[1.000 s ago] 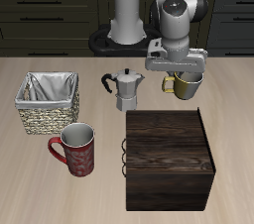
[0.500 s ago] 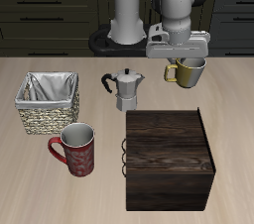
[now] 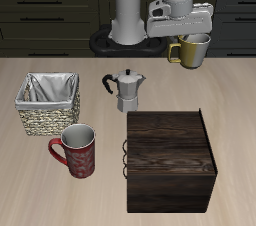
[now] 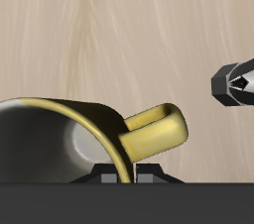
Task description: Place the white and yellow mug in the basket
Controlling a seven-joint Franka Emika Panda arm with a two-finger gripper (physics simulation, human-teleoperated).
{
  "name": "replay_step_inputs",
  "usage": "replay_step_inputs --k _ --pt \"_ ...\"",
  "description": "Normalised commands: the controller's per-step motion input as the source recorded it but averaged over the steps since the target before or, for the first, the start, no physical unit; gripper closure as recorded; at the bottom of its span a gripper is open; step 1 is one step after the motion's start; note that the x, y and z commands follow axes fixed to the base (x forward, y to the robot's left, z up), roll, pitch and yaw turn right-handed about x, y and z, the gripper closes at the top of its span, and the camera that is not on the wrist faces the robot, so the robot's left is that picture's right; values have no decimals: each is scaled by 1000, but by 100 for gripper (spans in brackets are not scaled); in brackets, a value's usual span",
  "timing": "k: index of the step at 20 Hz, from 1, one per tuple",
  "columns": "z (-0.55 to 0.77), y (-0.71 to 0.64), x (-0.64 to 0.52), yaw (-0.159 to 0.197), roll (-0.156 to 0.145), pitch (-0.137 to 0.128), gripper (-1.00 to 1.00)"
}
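In the pincer (image 3: 192,38), white and yellow mug (image 3: 192,50) (loop handle) hangs.

The white and yellow mug (image 4: 74,139), its grey interior facing the camera and yellow loop handle (image 4: 159,129) jutting sideways, sits clamped at the rim by the end effector (image 4: 119,173) above the pale wood tabletop (image 4: 119,30); part of the moka pot (image 4: 236,81) pokes in.

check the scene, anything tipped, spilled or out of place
Nothing stands out. The white and yellow mug hangs upright in the tool, off the table; the basket, moka pot and red mug stand upright.
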Motion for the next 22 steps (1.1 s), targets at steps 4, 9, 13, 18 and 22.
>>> replay_step_inputs --k 4,9,13,18,22 --pt "676 32 -110 29 39 -62 100" --pt "241 -31 4 4 7 -45 100" --pt "2 -46 109 27 13 38 100" --pt "92 -258 173 86 83 56 100" --pt "151 -592 199 48 35 23 100"
